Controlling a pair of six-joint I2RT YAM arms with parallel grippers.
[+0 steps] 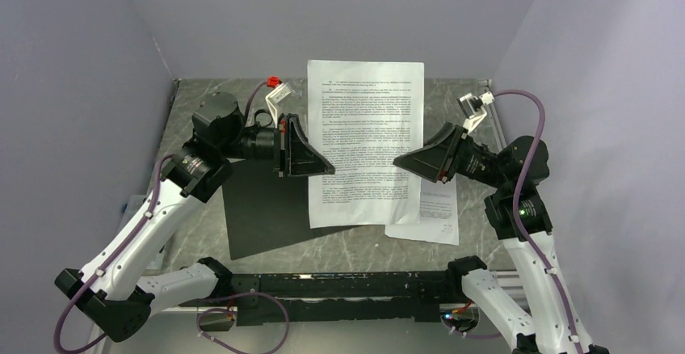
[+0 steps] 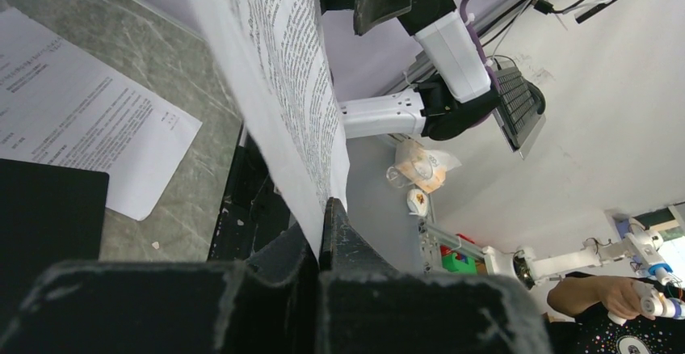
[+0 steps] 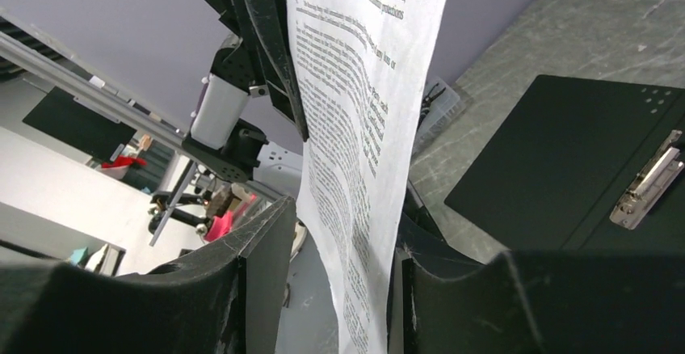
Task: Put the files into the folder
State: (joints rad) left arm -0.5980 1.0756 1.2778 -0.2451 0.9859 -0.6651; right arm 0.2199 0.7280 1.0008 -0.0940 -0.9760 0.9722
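One file sheet, white with dense black text, hangs upright in the air over the table's middle. My left gripper is shut on its left edge; the left wrist view shows the paper pinched between the closed jaws. My right gripper is at the sheet's right edge, jaws apart with the paper passing between them, nearer one finger. The folder lies open on the table, black inside up, its metal clip showing. Another sheet lies flat on the table at the right.
Grey marbled table enclosed by pale walls at the back and both sides. A black rail runs along the near edge between the arm bases. Purple cables loop off both arms.
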